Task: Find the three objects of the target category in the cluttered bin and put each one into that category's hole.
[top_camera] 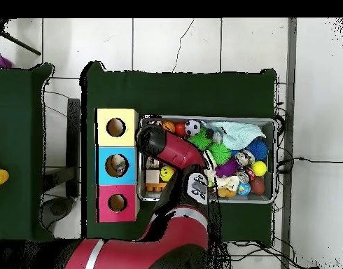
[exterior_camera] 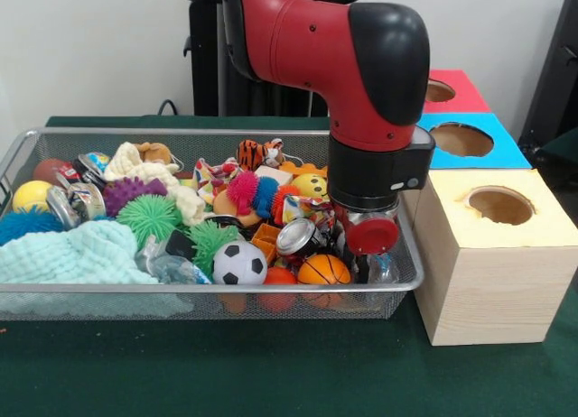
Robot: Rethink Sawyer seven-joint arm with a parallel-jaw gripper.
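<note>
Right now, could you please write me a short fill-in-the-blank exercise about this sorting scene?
1. The robot arm reaches down into the end of the wire-mesh bin nearest the three ____.
2. The wooden box closest to the front camera has a ____ top.
3. Between the soccer ball and the arm lies a small orange ____.
4. The light teal cloth lies at the end of the bin ____ from the boxes.

Missing words: boxes; yellow; basketball; farthest

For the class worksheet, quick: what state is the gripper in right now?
Gripper: down in the bin, open or shut cannot be told.
</note>
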